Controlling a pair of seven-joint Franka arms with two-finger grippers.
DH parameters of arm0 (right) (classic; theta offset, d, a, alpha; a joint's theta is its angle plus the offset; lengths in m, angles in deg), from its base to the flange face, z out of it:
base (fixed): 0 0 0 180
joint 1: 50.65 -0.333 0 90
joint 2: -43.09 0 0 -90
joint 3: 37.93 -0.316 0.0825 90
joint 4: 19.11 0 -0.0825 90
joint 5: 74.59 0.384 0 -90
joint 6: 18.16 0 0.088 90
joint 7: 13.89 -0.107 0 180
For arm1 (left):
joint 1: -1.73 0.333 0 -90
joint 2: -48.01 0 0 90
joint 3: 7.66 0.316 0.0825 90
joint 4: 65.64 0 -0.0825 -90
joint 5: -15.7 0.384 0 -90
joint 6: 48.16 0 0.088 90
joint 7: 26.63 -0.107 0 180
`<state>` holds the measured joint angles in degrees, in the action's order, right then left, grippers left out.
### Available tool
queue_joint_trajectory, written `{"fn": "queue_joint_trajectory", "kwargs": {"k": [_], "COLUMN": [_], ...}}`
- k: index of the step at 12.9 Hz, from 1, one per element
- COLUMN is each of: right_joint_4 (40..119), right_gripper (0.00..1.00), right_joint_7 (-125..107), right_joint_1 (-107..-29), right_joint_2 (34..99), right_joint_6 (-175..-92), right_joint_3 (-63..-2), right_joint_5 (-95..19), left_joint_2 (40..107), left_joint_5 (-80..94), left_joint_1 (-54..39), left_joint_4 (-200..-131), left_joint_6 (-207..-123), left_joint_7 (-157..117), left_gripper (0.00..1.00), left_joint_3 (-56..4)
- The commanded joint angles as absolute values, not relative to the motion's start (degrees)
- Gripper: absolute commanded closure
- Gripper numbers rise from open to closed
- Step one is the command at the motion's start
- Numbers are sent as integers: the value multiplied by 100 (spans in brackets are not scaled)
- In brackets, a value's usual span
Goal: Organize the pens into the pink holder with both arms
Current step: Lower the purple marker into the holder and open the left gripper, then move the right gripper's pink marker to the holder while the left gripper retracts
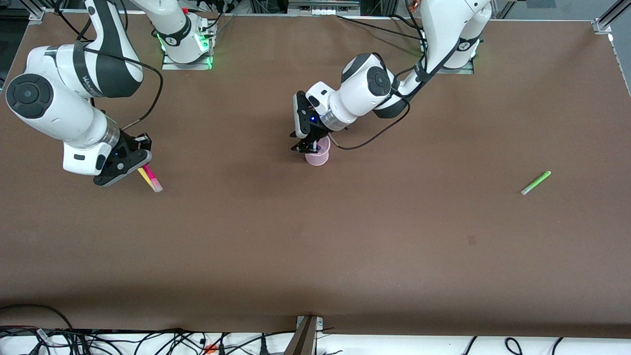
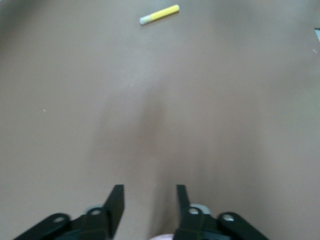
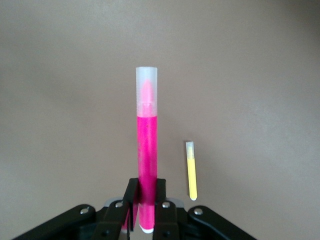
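Observation:
My right gripper point(image 1: 139, 169) point(image 3: 146, 182) is shut on the magenta-pink pen point(image 1: 153, 180) point(image 3: 146, 145), high over the table at the right arm's end. The yellow pen point(image 1: 144, 177) point(image 3: 191, 170) lies on the table below it. My left gripper point(image 1: 309, 146) point(image 2: 147, 187) is open and empty, just above the pink holder point(image 1: 317, 158) at mid-table. Its rim barely shows in the left wrist view point(image 2: 162, 237). A dark purple pen point(image 1: 324, 144) seems to stand in the holder, mostly hidden. The lime green pen point(image 1: 536, 182) point(image 2: 159, 14) lies alone toward the left arm's end.
The brown table point(image 1: 315, 246) is bare apart from these things. Cables point(image 1: 148, 340) and a bracket point(image 1: 305, 335) lie along the table edge nearest the front camera. The arm bases stand along the edge farthest from the front camera.

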<state>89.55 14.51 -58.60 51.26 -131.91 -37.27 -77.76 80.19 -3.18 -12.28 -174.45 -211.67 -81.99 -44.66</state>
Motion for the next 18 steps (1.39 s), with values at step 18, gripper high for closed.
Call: {"fn": "queue_joint_trajectory", "kwargs": {"k": [18], "right_joint_4": [5981], "right_gripper": [100], "right_joint_7": [509], "right_joint_1": [-9738], "right_joint_2": [7095], "right_joint_6": [-11723], "right_joint_3": [-4118], "right_joint_5": [-10480], "left_joint_2": [6586], "left_joint_5": [2159], "left_joint_1": [2397], "left_joint_4": [-16216], "left_joint_6": [-15831], "left_joint_7": [-5520], "left_gripper": [0], "left_joint_3": [-4318]}}
